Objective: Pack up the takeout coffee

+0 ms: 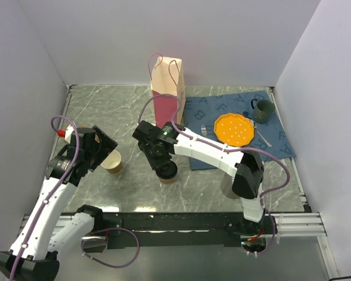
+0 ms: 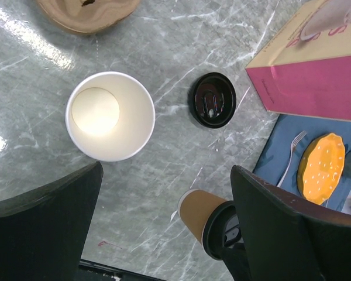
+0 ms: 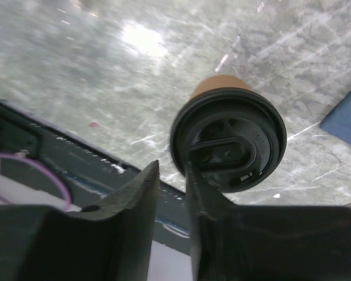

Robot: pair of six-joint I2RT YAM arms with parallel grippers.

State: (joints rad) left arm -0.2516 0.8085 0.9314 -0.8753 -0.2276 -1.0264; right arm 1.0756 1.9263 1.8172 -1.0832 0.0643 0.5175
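The takeout coffee (image 1: 168, 174), a short brown cup with a black lid (image 3: 228, 146), stands upright on the marble table in front of the pink and tan paper bag (image 1: 167, 93). My right gripper (image 3: 171, 172) hovers just above the lid's left rim. Its jaws are narrowly apart with nothing between them, and one fingertip overlaps the lid's edge. My left gripper (image 2: 167, 170) is wide open above the table. It sits near an open brown cup with a cream inside (image 2: 110, 115), to the left of the takeout coffee (image 2: 202, 213).
A loose black lid (image 2: 212, 99) lies between the open cup and the bag (image 2: 316, 76). At the right, a blue cloth (image 1: 222, 105) carries an orange plate (image 1: 234, 129), a fork (image 1: 206, 130) and a dark mug (image 1: 262, 110). White walls enclose three sides.
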